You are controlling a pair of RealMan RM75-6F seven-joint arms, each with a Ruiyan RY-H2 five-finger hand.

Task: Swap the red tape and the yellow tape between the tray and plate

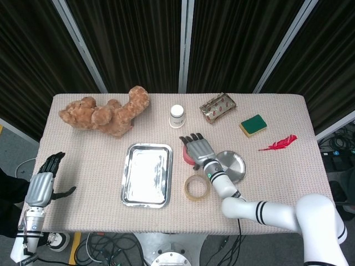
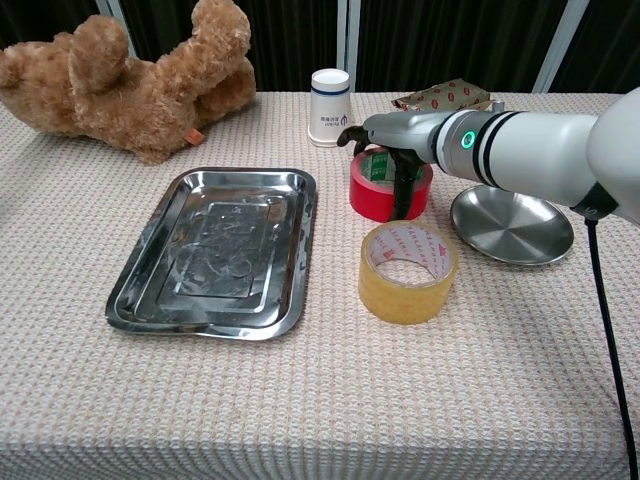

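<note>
The red tape [image 2: 378,192] stands on the cloth between the steel tray [image 2: 150,290] and the round steel plate [image 2: 520,235]. My right hand [image 2: 398,135] lies over its top with fingers spread. Its thumb hangs down in front of the roll's near wall. The head view shows that hand [image 1: 197,148] covering most of the red tape [image 1: 187,158]. The yellow tape [image 2: 407,272] lies flat just in front of it, apart from the hand. Tray [image 1: 133,188] and plate [image 1: 236,166] hold nothing. My left hand [image 1: 42,185] is held open over the table's left edge.
A brown teddy bear [image 2: 130,75] lies at the back left. A paper cup [image 2: 330,106] stands behind the red tape, and a snack packet [image 2: 445,97] lies further right. A green sponge [image 1: 253,124] and a red feather [image 1: 278,144] are at the right.
</note>
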